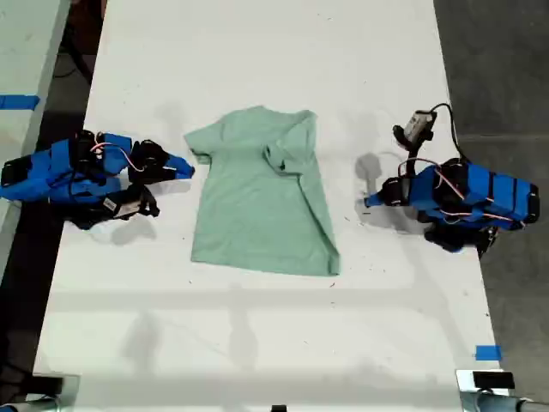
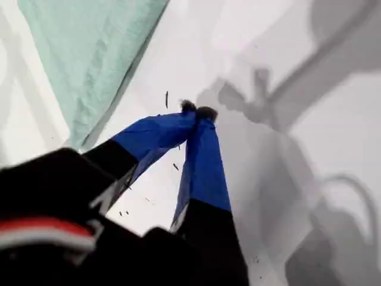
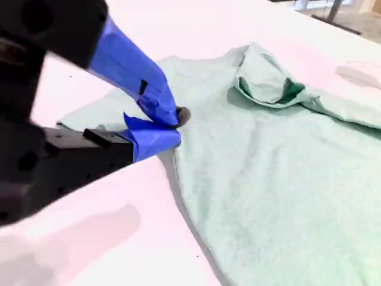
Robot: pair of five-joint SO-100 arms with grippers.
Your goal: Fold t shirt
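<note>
— Two arms on the white bench. Exterior view first: where's the t shirt?

— Flat near the middle of the bench, between the arms, neck toward the bench edge at the exterior view's top. The side at the exterior view's right is folded in, with its sleeve lying on the chest. The other sleeve is spread out.

— Grippers?

— My first gripper sits on the exterior view's right, on bare bench, apart from the cloth. My second gripper is on the exterior view's left, tip just beside the spread sleeve. Blue tape is near the bench corner at the exterior view's bottom right.

— First wrist view?

— First gripper has its blue jaws pressed together at the tips, nothing between them. It's over bare bench. A hem corner of the shirt is near but not touching. Arm shadows fall across the surface.

— Second wrist view?

— Second gripper has its jaws together, tips right at the edge of the shirt by the spread sleeve. Can't tell if any cloth is nipped. The folded-in sleeve is bunched on the chest beyond it.
</note>
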